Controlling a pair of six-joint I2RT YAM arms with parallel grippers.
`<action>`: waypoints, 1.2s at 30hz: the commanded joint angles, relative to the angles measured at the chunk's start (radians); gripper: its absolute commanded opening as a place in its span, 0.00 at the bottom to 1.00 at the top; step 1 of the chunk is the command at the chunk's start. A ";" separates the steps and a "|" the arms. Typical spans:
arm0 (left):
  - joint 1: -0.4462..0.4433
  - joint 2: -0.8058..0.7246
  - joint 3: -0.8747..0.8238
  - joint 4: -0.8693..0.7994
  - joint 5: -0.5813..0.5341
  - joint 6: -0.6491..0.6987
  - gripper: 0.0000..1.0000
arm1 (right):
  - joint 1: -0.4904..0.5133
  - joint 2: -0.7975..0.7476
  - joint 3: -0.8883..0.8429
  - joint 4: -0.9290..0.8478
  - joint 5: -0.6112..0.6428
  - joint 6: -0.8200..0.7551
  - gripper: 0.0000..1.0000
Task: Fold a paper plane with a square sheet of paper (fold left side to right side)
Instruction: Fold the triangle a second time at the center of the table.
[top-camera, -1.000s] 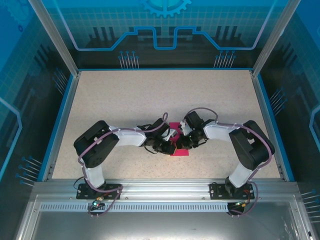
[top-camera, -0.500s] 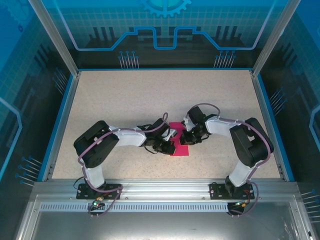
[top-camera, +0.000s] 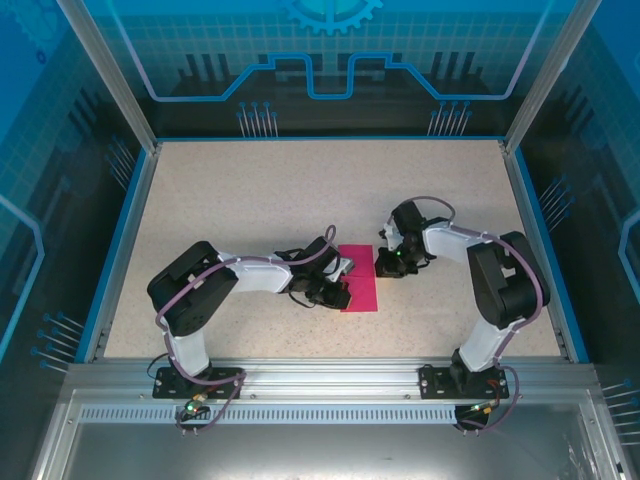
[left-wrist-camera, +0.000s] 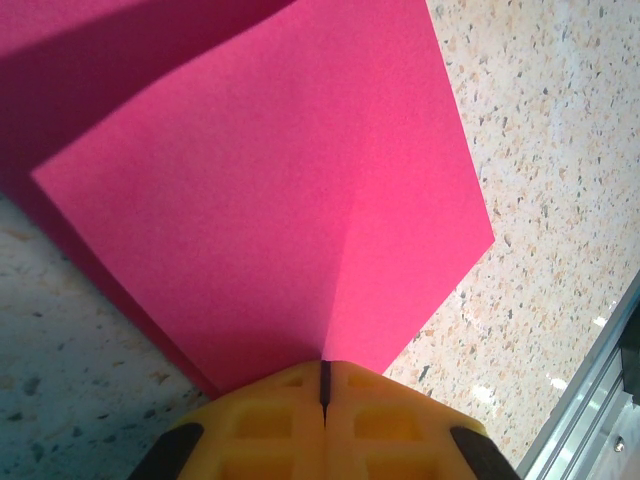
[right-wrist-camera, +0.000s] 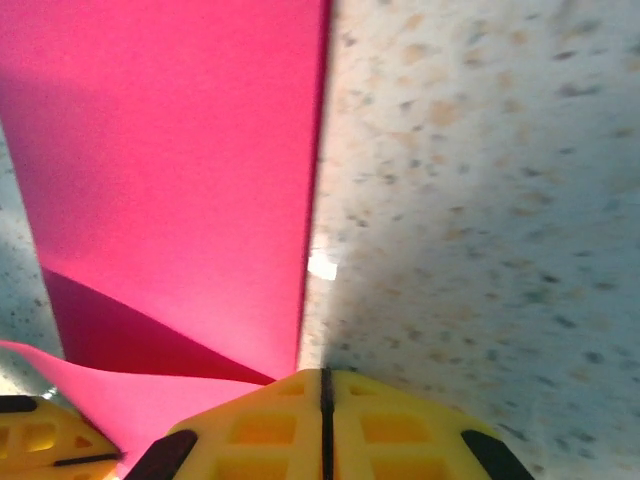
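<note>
The speckled table (top-camera: 250, 200) carries both arms along its near edge. The left arm (top-camera: 215, 285) rises from its base near the near-left corner, bends sharply at the elbow, and runs its forearm low to the right. The right arm (top-camera: 500, 285) stands up from its base near the near-right corner, elbow high toward the right edge, with its forearm reaching left and its wrist turned down.

The pink sheet of paper (top-camera: 362, 290) lies between them, about midway between the left and right edges and closer to the near edge than the far one. It shows as an upright rectangle, most of it flat on the table.

The left claw (left-wrist-camera: 323, 372) is pressed together, pinching the paper's left side, and a creased flap rises from its tips. The right claw (right-wrist-camera: 323, 378) is also pressed together, its tips down at the paper's right edge. It does not grip the sheet.
</note>
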 joint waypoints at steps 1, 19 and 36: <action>-0.009 0.022 -0.035 -0.096 -0.079 0.023 0.06 | -0.015 -0.085 0.010 -0.034 0.004 -0.022 0.09; -0.013 0.030 -0.006 -0.101 -0.078 0.025 0.06 | 0.107 0.022 -0.014 0.067 -0.220 0.029 0.09; -0.014 -0.008 0.127 -0.127 0.009 0.030 0.08 | 0.111 0.107 0.026 -0.047 -0.065 0.015 0.09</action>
